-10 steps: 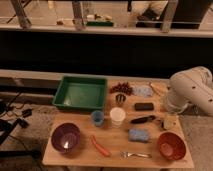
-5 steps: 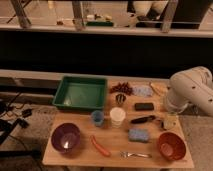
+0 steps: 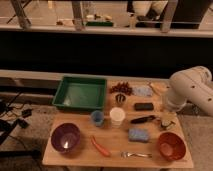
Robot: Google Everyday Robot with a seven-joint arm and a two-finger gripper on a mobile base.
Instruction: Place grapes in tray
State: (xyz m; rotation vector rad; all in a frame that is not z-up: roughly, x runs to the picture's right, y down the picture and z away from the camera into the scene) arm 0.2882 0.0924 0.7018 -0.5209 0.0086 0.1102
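Camera view: grapes (image 3: 121,89) lay on bench (image 3: 82,154), centre frame, outside tray (image 3: 80,95); gripper (image 3: 166,122), lower right, hung released and empty. Placing not begun.

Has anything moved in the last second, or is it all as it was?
Nothing visibly changed. The gripper stays well above the right end of the wooden table, holding nothing. The small bunch of dark red-purple grapes still lies on the table, just right of the shallow green plastic tray.
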